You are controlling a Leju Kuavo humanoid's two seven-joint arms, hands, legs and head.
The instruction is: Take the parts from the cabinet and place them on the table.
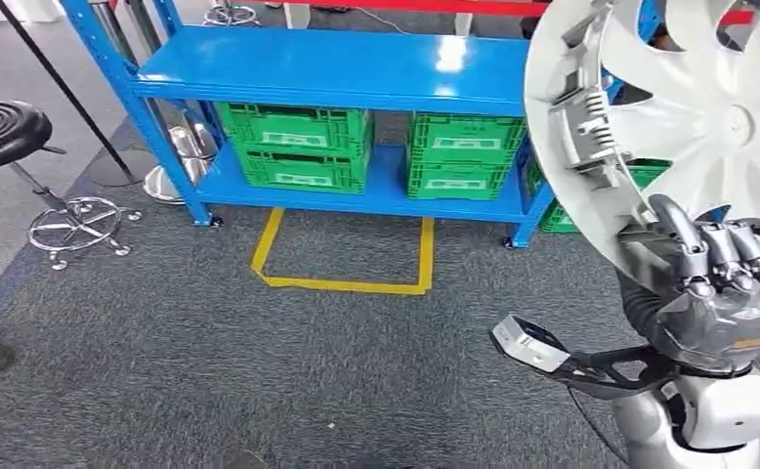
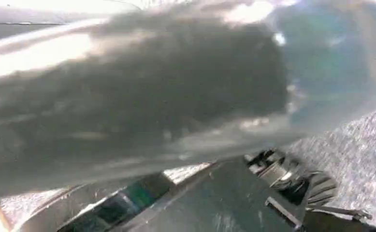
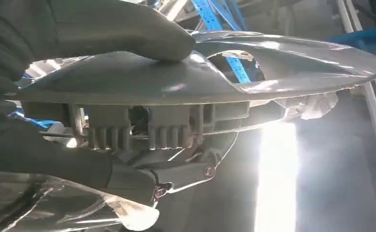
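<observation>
Right hand (image 1: 723, 259) grips round silver plastic wheel cover (image 1: 689, 107) clear of blue metal shelf rack (image 1: 337, 68); left hand's state unclear; bench placement remains.

Blue steel shelving unit (image 1: 342, 66) stands on grey carpet (image 1: 259, 371). Its upper shelf carries nothing visible. The lower shelf holds green plastic crates (image 1: 298, 147), stacked in pairs side by side. On the carpet: yellow tape outline (image 1: 347, 283) just before the unit, and a black stool (image 1: 5, 132) with chrome base, well to the left.
</observation>
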